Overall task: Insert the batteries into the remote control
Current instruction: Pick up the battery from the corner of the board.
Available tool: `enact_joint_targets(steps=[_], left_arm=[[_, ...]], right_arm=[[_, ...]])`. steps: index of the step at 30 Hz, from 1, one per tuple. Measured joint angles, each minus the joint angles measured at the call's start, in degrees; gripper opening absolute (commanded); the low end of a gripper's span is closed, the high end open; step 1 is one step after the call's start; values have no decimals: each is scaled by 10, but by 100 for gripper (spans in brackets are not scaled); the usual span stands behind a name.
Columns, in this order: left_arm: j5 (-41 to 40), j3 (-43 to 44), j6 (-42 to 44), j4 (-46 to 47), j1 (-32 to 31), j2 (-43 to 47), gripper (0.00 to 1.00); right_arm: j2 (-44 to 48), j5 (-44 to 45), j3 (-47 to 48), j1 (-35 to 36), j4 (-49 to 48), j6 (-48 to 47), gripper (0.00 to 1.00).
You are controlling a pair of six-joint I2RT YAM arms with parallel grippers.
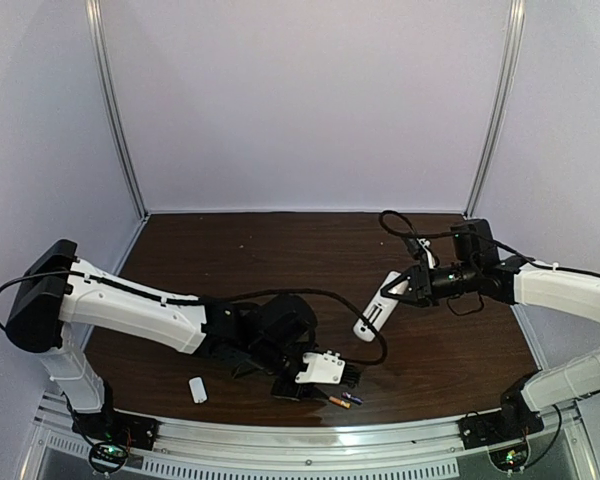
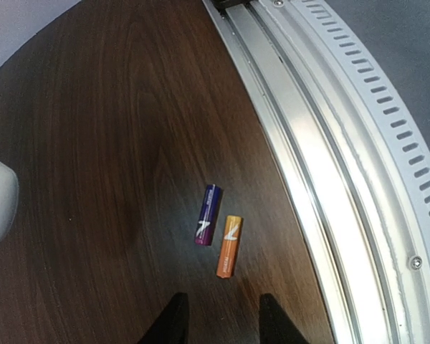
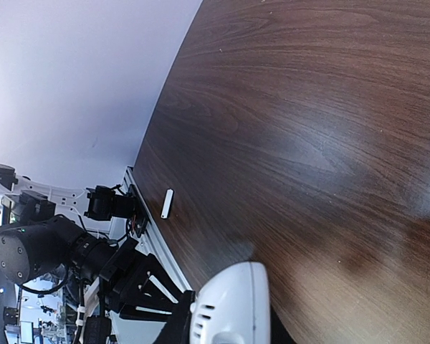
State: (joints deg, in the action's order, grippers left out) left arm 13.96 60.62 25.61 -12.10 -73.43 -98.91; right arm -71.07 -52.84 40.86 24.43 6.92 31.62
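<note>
Jaws of left gripper [image 2: 224, 324] spread, empty; batteries [image 2: 218, 235] lie side by side at its 12 o'clock, beside rail [image 2: 322, 165]. I judge it lined up for pick. Right gripper [image 1: 405, 287] clamps remote [image 1: 378, 310] aloft, table's [image 1: 280, 260] 3 o'clock side, presented for loading.

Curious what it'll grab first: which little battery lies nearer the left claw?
The orange battery: it lies nearer the left claw and the metal rail, while the purple-blue battery beside it sits slightly farther off.

On dark table [image 2: 93, 143] — purple battery [image 2: 208, 225], orange battery [image 2: 229, 246], side by side
</note>
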Motion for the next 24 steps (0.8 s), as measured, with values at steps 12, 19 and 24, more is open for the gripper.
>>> enact_joint_targets(steps=[12, 19, 24], left_arm=[[0, 22, 18, -1, -4, -33, 31], [-2, 36, 23, -18, -6, -45, 32], [-2, 72, 24, -24, -7, -64, 32]], right_arm=[[0, 9, 0, -2, 17, -6, 0], [0, 13, 0, -11, 26, -12, 0], [0, 16, 0, -28, 33, -15, 0]])
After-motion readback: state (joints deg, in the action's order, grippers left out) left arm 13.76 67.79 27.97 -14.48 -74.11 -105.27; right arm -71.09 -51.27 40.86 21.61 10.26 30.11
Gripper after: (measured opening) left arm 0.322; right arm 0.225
